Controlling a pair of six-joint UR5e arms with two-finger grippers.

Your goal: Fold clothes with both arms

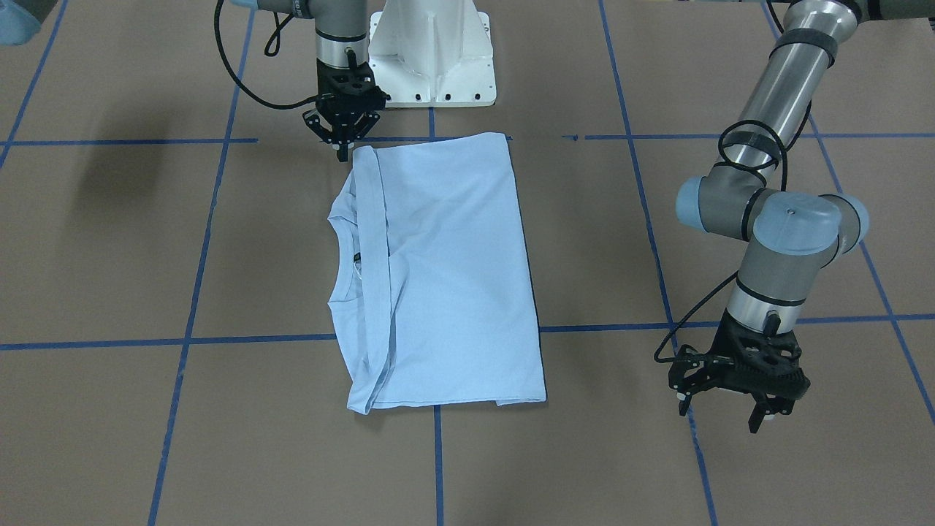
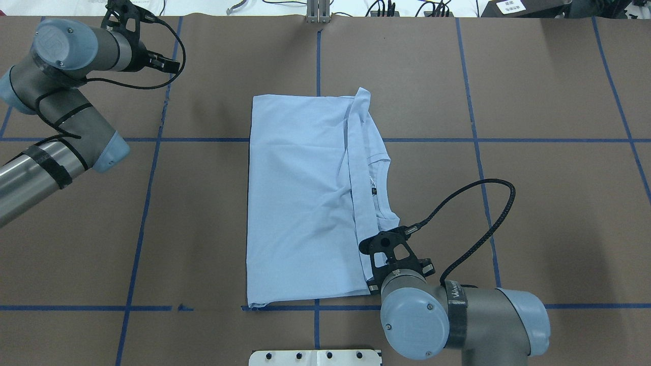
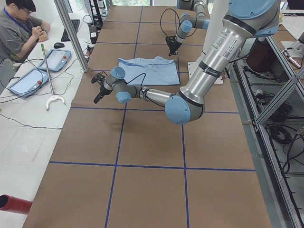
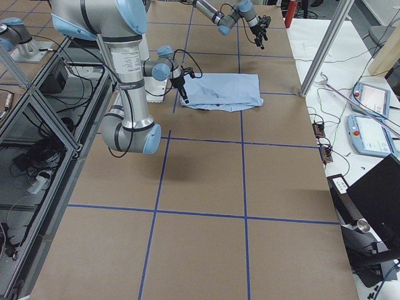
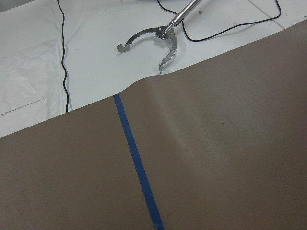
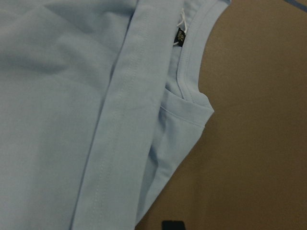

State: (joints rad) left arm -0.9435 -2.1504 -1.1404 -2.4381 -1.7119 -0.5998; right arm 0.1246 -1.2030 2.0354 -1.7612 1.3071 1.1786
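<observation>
The light blue T-shirt (image 1: 445, 270) lies flat mid-table, folded into a long rectangle with its collar and dark neck label (image 1: 356, 257) along one long side. The overhead view shows the T-shirt (image 2: 300, 203) with a hem strip folded over beside the collar. My right gripper (image 1: 342, 150) hangs just off the shirt's corner nearest the robot's base, fingers drawn together, nothing seen between them. The right wrist view looks down on the T-shirt's collar (image 6: 192, 72) and label. My left gripper (image 1: 723, 415) hovers open over bare table, well off the shirt's far side.
Blue tape lines grid the brown table. The white pedestal base (image 1: 432, 58) stands just behind the shirt. A metal grabber tool (image 5: 153, 40) lies on the white bench past the table's edge. A seated person (image 3: 21, 28) and two tablets (image 3: 57, 59) are there too.
</observation>
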